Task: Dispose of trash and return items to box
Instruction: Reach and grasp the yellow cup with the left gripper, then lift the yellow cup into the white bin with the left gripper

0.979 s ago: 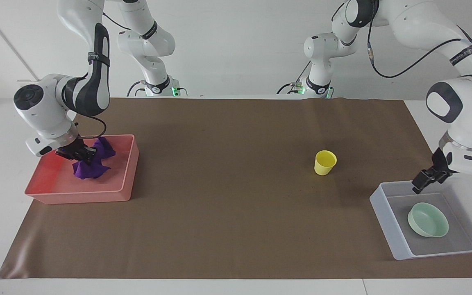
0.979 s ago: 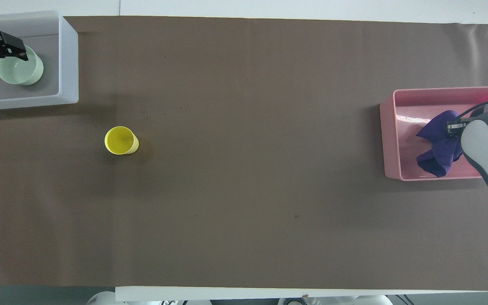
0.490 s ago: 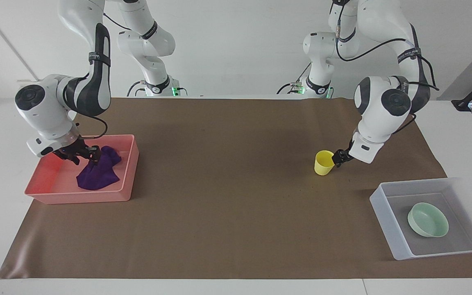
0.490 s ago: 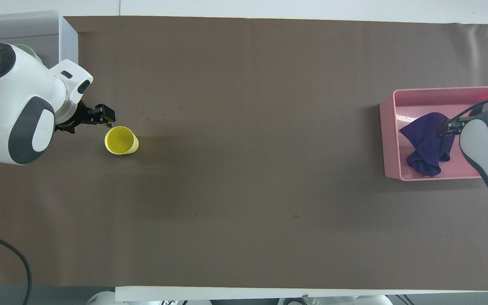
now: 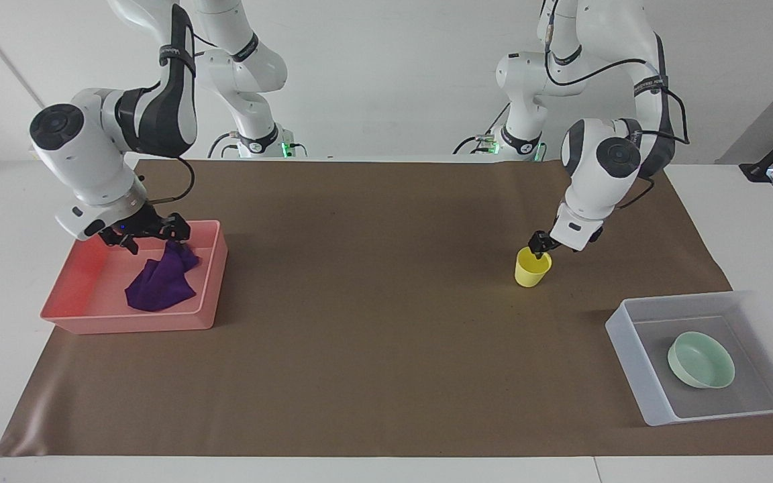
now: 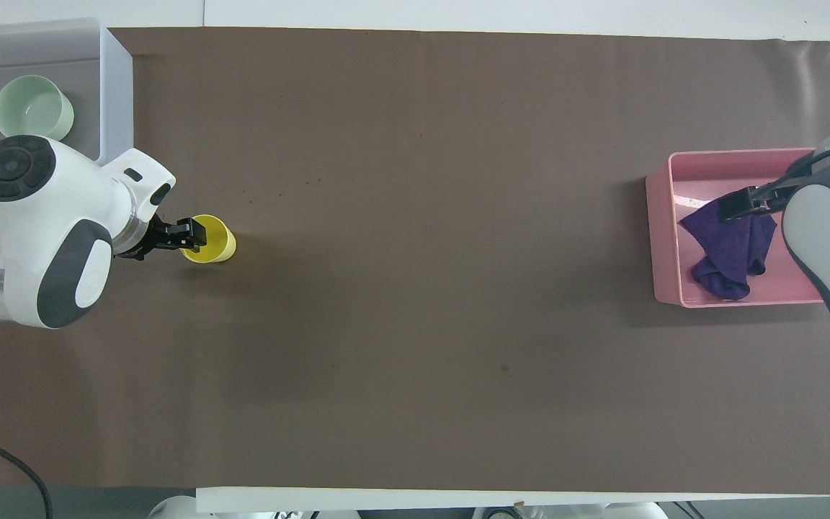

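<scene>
The left pincer (image 5: pixel 539 244) is at the rim of the small yellow plastic cup (image 5: pixel 532 267), which stands on the brown tabletop (image 5: pixel 373 302). I cannot tell if it has pinched yet. It should squeeze the rim firmly, lift straight up, then carry the cup to the see-through white plastic box (image 5: pixel 635 365), beside the round mint-green bowl (image 5: pixel 700 359). The right pincer (image 5: pixel 151 231) is open over the purple cloth (image 5: pixel 160 284) in the pink tray (image 5: pixel 128 319).
</scene>
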Motion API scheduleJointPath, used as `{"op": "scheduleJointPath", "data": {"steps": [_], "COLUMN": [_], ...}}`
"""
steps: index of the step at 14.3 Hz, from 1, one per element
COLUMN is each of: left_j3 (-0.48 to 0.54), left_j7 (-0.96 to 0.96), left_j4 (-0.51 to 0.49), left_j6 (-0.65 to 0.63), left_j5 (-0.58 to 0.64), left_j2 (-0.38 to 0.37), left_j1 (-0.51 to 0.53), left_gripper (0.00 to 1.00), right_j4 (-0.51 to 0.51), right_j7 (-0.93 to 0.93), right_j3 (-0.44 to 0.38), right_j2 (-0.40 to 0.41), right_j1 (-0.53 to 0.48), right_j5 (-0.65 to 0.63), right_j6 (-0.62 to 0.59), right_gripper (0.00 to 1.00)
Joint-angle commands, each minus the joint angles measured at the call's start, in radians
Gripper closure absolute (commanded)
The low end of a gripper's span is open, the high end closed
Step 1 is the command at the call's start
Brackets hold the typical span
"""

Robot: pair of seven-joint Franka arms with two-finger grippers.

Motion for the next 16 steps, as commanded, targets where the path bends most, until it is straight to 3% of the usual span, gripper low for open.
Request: {"op": "scheduleJointPath", "data": {"steps": [1, 3, 5, 8, 11, 13, 16], "left_j3": [0.015, 0.014, 0.015, 0.026, 0.038, 0.038, 0.034], "left_j7": [-0.022, -0.02, -0.03, -0.034, -0.04, -0.028, 0.085], "left_j4": [-0.051, -0.032, 0.077, 0.391, 0.701, 0.813, 0.809], "left_j6": [0.076, 0.075, 0.0, -0.279, -0.416, -0.374, -0.157], "left_j5": [0.018, 0.015, -0.028, -0.073, -0.071, -0.07, -0.071], "left_j2": [-0.018, -0.012, 0.028, 0.119, 0.257, 0.325, 0.394], "left_j1": [-0.011, -0.005, -0.011, 0.002, 0.094, 0.207, 0.379], "left_gripper": [1.0, 1.0, 1.0, 1.0, 1.0, 1.0, 1.0], "right_j4": [0.136, 0.221, 0.25, 0.233, 0.175, 0.161, 0.163], "right_j7": [-0.011, -0.011, -0.011, -0.011, -0.011, -0.009, -0.019], "right_j3": [0.051, 0.055, 0.056, 0.061, 0.062, 0.062, 0.062], "right_j2": [0.011, 0.008, -0.02, -0.087, -0.156, -0.161, -0.161], "right_j1": [-0.009, -0.009, -0.01, -0.009, -0.01, -0.009, -0.01], "right_j5": [0.009, 0.01, 0.01, 0.01, 0.012, 0.012, 0.018], "right_j6": [-0.138, -0.271, -0.339, -0.432, -0.45, -0.45, -0.448], "right_gripper": [0.01, 0.01, 0.01, 0.01, 0.0, 0.0, 0.0]}}
